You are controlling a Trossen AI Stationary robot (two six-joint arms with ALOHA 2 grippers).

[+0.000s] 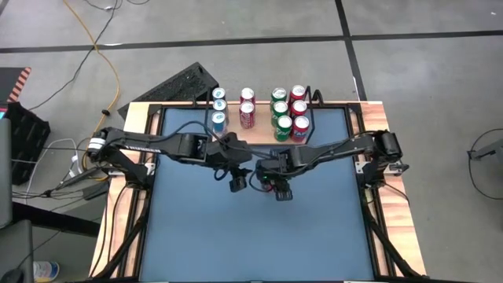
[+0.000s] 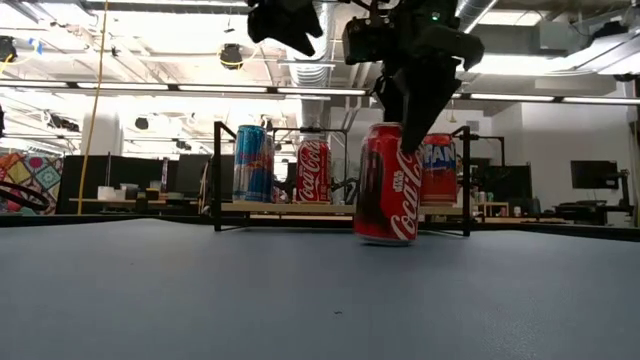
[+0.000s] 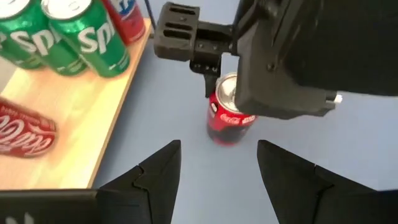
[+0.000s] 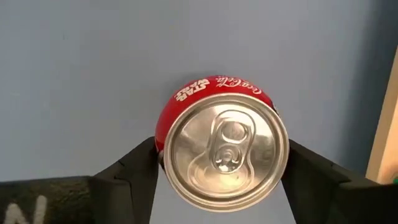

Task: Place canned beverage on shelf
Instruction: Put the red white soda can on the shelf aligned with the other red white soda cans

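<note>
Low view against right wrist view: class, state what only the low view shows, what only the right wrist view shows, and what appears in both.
Only the low view shows the front of the shelf behind, with a blue can and other cans standing on it, and the room beyond. Only the right wrist view shows the red Coca-Cola can's silver top with its pull tab, seen from straight above. Both show that can standing upright on the blue table, with the right gripper around it, one finger on either side. Neither settles whether the fingers press on the can.
</note>
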